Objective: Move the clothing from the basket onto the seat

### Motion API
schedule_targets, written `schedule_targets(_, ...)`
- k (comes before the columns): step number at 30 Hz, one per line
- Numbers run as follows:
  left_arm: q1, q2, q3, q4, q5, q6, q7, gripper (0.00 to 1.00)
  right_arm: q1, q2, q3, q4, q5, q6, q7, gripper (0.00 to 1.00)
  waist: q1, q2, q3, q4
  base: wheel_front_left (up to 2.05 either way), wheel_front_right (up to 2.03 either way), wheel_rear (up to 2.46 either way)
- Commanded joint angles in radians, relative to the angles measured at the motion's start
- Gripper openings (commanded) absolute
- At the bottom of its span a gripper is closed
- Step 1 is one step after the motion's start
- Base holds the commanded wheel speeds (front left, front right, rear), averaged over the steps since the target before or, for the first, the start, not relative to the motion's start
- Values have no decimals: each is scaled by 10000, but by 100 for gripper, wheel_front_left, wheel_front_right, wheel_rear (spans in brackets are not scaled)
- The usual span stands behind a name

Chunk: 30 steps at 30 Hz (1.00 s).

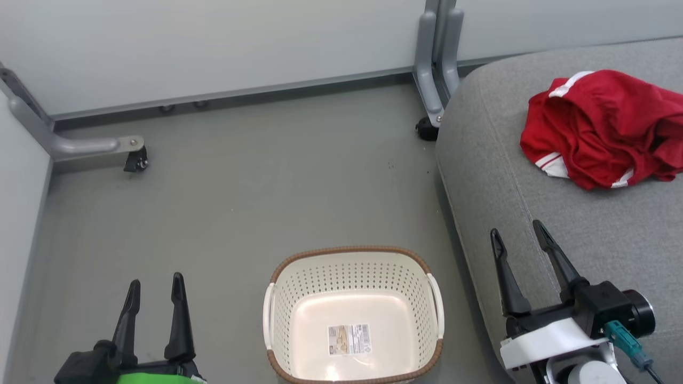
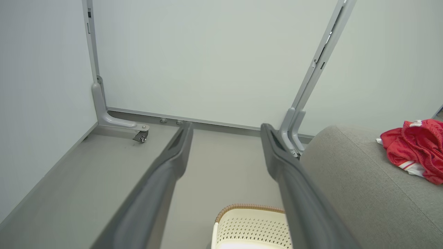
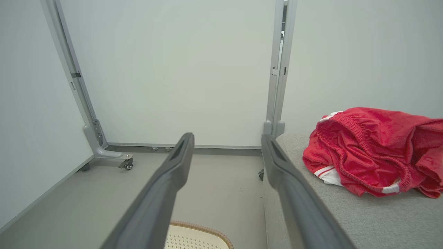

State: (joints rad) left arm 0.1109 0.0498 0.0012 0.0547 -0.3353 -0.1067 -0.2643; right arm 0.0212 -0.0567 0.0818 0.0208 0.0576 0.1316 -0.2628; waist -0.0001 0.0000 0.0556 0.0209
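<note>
Left claw (image 1: pixel 156 279) and right claw (image 1: pixel 516 228) gaped, released; one basket (image 1: pixel 349 249) stood between; one clothing (image 1: pixel 603 128) heap (garment count unclear) lay on one seat (image 1: pixel 613 229).

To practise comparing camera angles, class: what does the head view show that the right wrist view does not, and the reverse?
Head view: the basket's bare bottom with its paper label, and the open left gripper. Right wrist view: the upper length of the grey post between the wall panels. Both: the red clothing heaped on the grey seat, the basket's brown rim, the floor, the open right gripper.
</note>
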Motion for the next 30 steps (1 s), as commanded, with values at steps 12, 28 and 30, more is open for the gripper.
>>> schedule_targets(12, 1089, 18, -235, -279, 1148, -175, 3, 100, 1268, 55, 39, -255, 192, -18, -30, 100, 1, 0, -1302, 296, 0, 0, 0)
schedule_targets(28, 1030, -6, -265, -74, 1672, -48, -2, 0, 1215, 69, 4, -126, 339, 0, 0, 0, 1, 0, -1299, 268, 0, 0, 0)
schedule_targets(30, 1040, -19, -307, 124, 1647, -48, 4, 0, 1243, 84, 12, 46, 356, 0, 4, 0, 1, 0, -1297, 266, 0, 0, 0)
